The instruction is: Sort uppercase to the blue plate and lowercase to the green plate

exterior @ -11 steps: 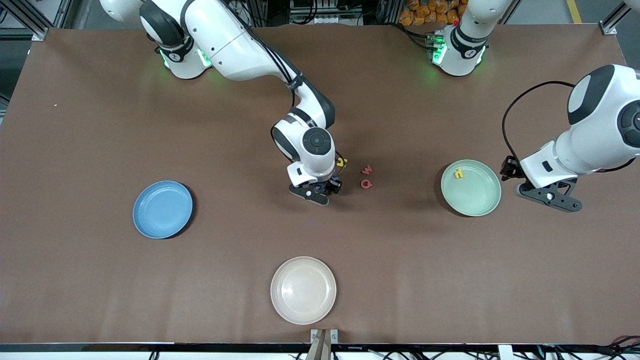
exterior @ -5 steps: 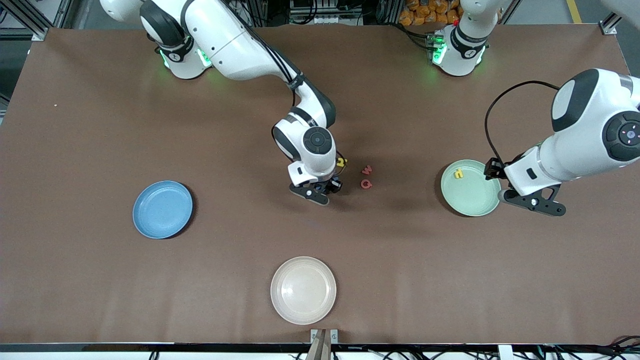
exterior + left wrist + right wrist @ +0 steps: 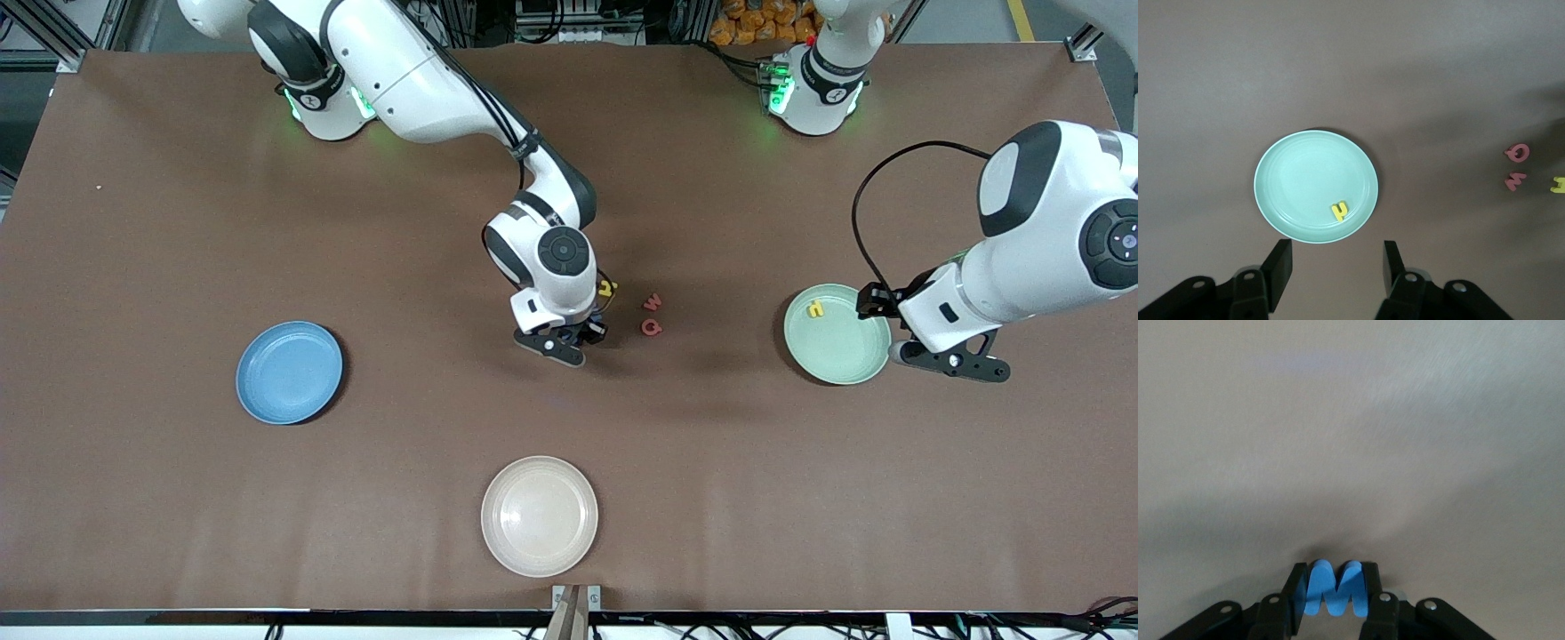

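Blue plate point(image 3: 289, 372) toward right arm's end of table, empty, wide bare table all around its rim. Cream plate point(image 3: 540, 516) near front edge, well apart from fingers. Right gripper point(image 3: 1333, 599) low at table middle, fingers point(image 3: 1296, 593) pinching blue M point(image 3: 1330, 589) on its two outer edges. Just beside fingers: yellow letter point(image 3: 607, 288), then red letters point(image 3: 653, 315), close together. Green plate point(image 3: 1315, 186) holds yellow h-like letter point(image 3: 1339, 211) near its rim. Left gripper point(image 3: 1337, 267) up in air over table by that rim, fingers spread, empty.
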